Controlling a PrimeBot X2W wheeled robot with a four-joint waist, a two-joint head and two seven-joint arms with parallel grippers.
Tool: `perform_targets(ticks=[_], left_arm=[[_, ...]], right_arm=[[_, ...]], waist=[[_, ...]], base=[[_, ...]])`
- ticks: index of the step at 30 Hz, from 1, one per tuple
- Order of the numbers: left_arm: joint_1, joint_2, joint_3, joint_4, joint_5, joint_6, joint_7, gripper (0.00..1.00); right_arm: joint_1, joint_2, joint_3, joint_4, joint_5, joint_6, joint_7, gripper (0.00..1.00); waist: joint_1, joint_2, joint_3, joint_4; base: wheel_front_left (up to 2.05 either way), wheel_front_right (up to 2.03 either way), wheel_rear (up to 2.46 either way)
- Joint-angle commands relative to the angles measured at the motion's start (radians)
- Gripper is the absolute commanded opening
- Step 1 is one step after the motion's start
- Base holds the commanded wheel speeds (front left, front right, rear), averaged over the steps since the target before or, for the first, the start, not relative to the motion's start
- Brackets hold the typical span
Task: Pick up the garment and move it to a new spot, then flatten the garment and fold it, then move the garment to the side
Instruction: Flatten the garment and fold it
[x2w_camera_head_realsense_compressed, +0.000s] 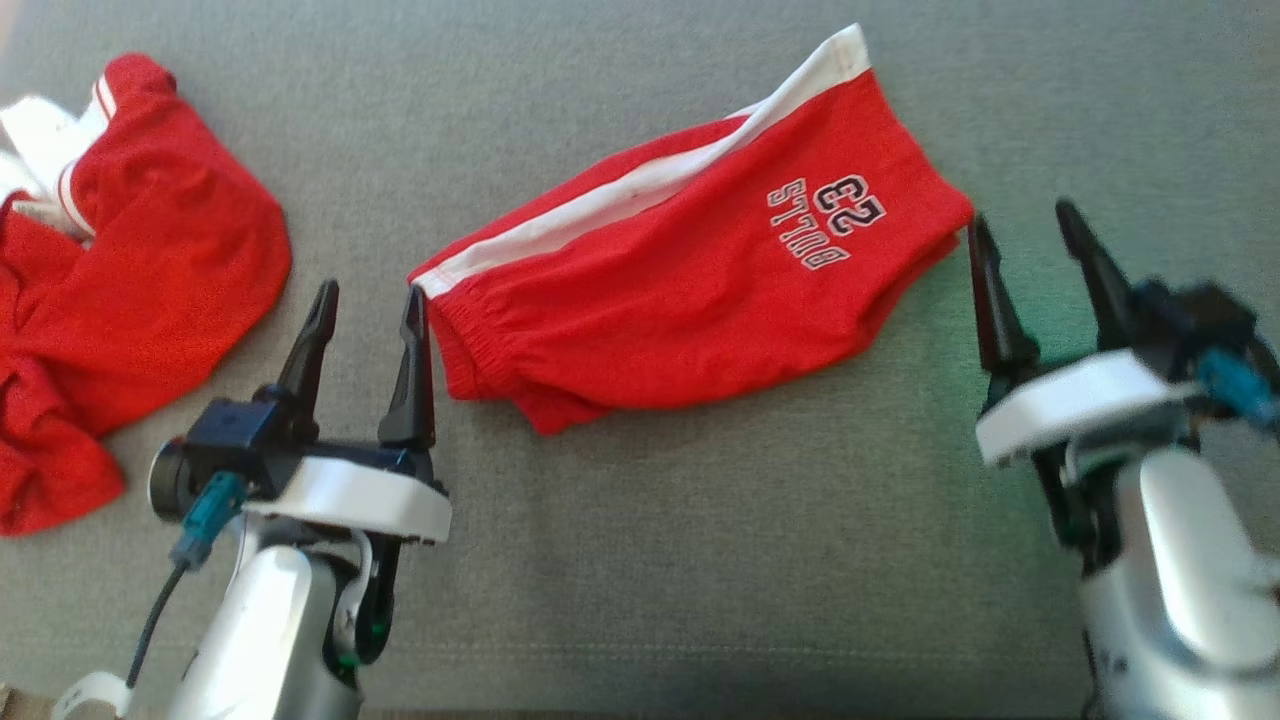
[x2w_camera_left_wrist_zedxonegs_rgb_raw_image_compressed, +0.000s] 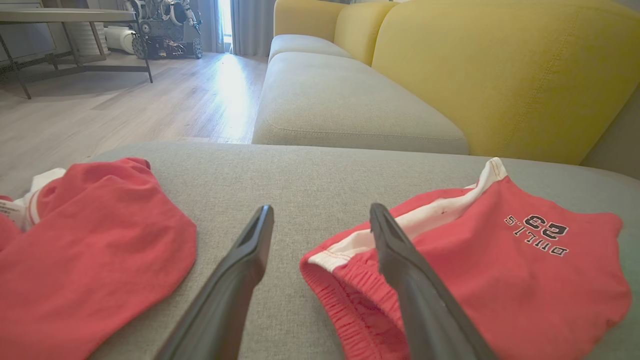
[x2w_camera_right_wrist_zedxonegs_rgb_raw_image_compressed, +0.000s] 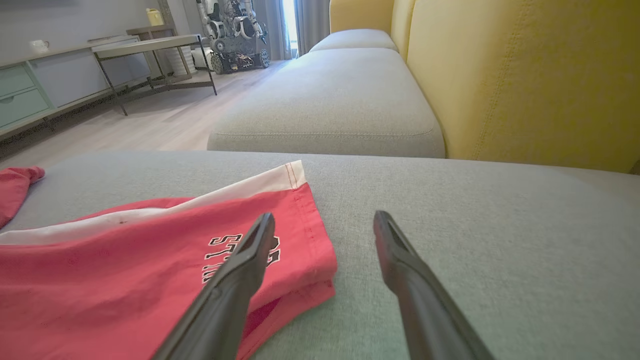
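Lying apparently folded, red shorts (x2w_camera_head_realsense_compressed: 690, 290), long axis diagonal, waistband by left gripper (x2w_camera_head_realsense_compressed: 371, 290), hem by right gripper (x2w_camera_head_realsense_compressed: 1022, 213), "BULLS 23" upside down, both jaws spread, empty

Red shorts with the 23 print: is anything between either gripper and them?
Nothing visible. The open left gripper is at the waistband end of the red shorts, the open right gripper at the hem end; the other red garment lies apart, leftward.

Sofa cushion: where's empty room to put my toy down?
The near part of the grey cushion, below the red shorts, is bare. So is the far corner past the right fingers. It's crowded between the shorts and the crumpled red garment, where the left fingers sit.
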Motion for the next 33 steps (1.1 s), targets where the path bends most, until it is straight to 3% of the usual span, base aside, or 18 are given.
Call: perform_targets(ticks=[1,12,13,15,22,33], left_arm=[[-0.034,0.007,0.029,-0.037,0.012,-0.003,-0.012,1.0],[-0.075,-0.028,0.037,-0.029,0.035,-0.031,-0.012,1.0],[-0.074,-0.03,0.04,-0.028,0.037,-0.033,-0.012,1.0],[-0.071,-0.034,0.047,-0.027,0.04,-0.036,-0.012,1.0],[-0.046,-0.04,0.072,-0.031,0.052,-0.042,-0.012,1.0],[0.01,-0.034,0.098,-0.041,0.058,-0.043,-0.012,1.0]], right_arm=[[-0.05,-0.013,0.021,-0.01,-0.008,-0.001,0.008,1.0],[-0.225,0.008,-0.01,0.376,-0.029,-0.001,0.083,1.0],[-0.225,0.013,-0.009,0.392,-0.023,-0.001,0.084,0.85],[-0.217,0.021,-0.001,0.417,-0.005,-0.001,0.097,0.0],[-0.156,0.033,-0.002,0.391,0.049,-0.001,0.055,0.0],[0.058,0.039,-0.139,0.201,0.066,-0.001,0.032,0.0]], waist=[[0.0,0.0,0.021,0.015],[0.0,0.0,0.074,0.07],[0.0,0.0,0.073,0.071],[0.0,0.0,0.07,0.07],[0.0,0.0,0.042,0.037],[0.0,0.0,-0.019,-0.03]], base=[[0.0,0.0,0.0],[0.0,0.0,0.0],[0.0,0.0,0.0],[0.0,0.0,0.0],[0.0,0.0,0.0],[0.0,0.0,0.0]])
